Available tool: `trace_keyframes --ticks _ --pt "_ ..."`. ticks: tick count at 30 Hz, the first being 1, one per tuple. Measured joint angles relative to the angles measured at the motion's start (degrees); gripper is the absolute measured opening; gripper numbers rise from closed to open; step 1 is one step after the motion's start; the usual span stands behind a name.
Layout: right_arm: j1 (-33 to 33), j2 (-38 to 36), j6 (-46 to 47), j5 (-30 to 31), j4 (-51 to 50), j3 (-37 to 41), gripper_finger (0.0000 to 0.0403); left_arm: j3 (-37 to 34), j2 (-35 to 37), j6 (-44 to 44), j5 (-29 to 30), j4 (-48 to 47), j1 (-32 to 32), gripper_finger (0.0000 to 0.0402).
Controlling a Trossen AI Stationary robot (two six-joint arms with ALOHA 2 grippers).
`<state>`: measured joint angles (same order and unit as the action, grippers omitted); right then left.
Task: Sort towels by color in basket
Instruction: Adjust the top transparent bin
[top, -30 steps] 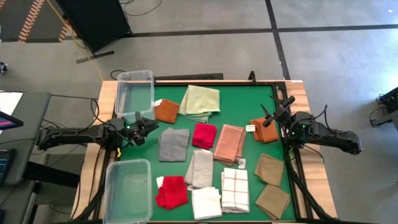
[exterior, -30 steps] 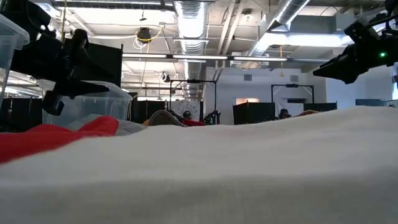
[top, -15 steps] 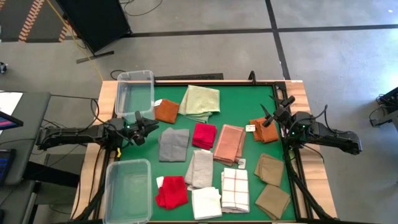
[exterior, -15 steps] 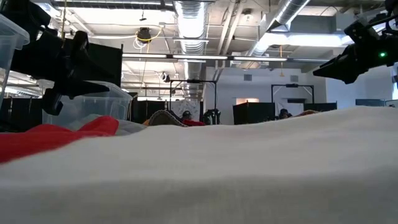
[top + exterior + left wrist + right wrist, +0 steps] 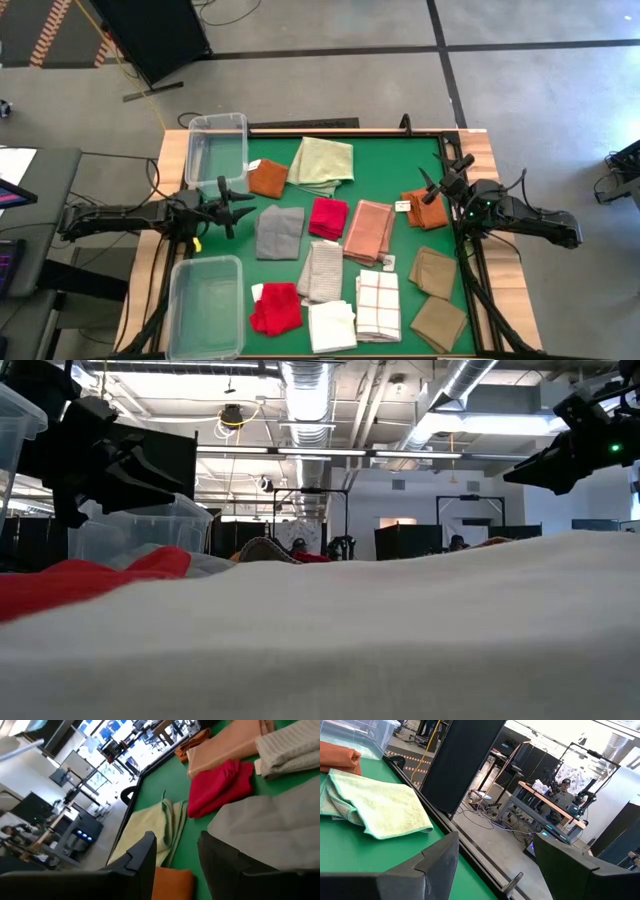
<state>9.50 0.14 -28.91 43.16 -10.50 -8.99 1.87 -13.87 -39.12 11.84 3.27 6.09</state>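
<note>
Towels (image 5: 345, 240) lie flat and scattered across the green mat (image 5: 400, 160), most squared to its edges; the salmon one (image 5: 367, 230) runs lengthwise toward 12 o'clock, tilted slightly. Two clear bins (image 5: 217, 148) sit on the mat at 9 o'clock, neither holding any cloth. Left gripper (image 5: 236, 206) hovers between them beside the grey towel (image 5: 279, 231), fingers apart and empty. Right gripper (image 5: 440, 184) hangs at 3 o'clock over the rust towel (image 5: 424, 211), jaws wide.
</note>
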Motion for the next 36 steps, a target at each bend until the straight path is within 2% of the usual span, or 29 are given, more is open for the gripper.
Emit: trace_keyframes --ticks 18,36 --pt "0.01 0.00 0.00 0.00 0.02 0.02 0.0286 0.00 0.01 -4.86 -0.04 0.04 0.00 0.0135" --pt "0.00 0.00 0.01 -0.02 0.02 0.00 0.0286 0.00 0.02 18.45 -0.07 0.10 0.00 0.0135"
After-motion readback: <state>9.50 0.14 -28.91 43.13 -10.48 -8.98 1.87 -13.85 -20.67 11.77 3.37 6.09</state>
